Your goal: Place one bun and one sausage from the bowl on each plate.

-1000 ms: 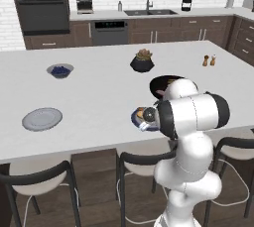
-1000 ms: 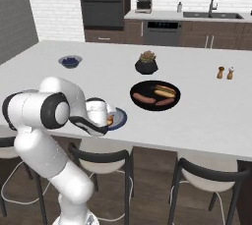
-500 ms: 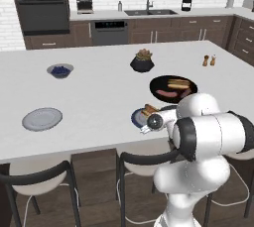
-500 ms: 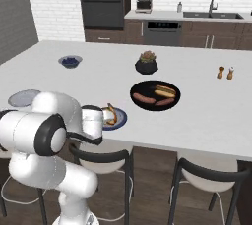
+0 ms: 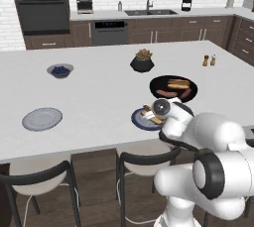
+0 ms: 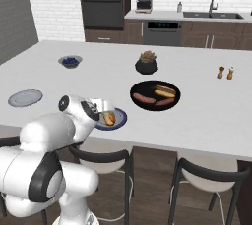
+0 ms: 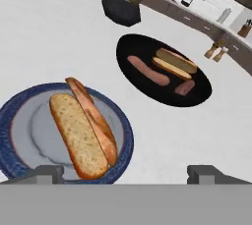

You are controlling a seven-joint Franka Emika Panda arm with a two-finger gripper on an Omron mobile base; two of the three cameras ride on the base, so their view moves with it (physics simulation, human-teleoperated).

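Plates are numbering two on the white island counter [image 5: 99,97]: the blue-rimmed plate [image 7: 19,106] is sitting near the front edge, just beside the black bowl [image 7: 133,47], and the plain pale grey plate [image 5: 42,119] is lying well apart, toward the counter's left end. One split bun [image 7: 76,140] is resting on the blue-rimmed plate, its halves touching along their lengths; one half is showing a toasted, speckled tan face, and the other is looking long, glossy and orange-brown. Inside the glossy, shallow bowl, one split bun [image 7: 172,63] and two sausages are remaining: a long pinkish one [image 7: 147,70] beside that bun, and a short dark one [image 7: 184,87] nearer the rim. The pale grey plate is carrying nothing.

The gripper [image 7: 125,172] is hovering over the near edge of the blue-rimmed plate with its fingers [image 7: 49,172] spread wide and nothing between them.

One black faceted pot with a succulent [image 5: 142,61] is standing beyond the bowl, one small grey bowl of blue berries [image 5: 60,70] is sitting far left, and two shakers [image 5: 209,60] are standing side by side at the right.
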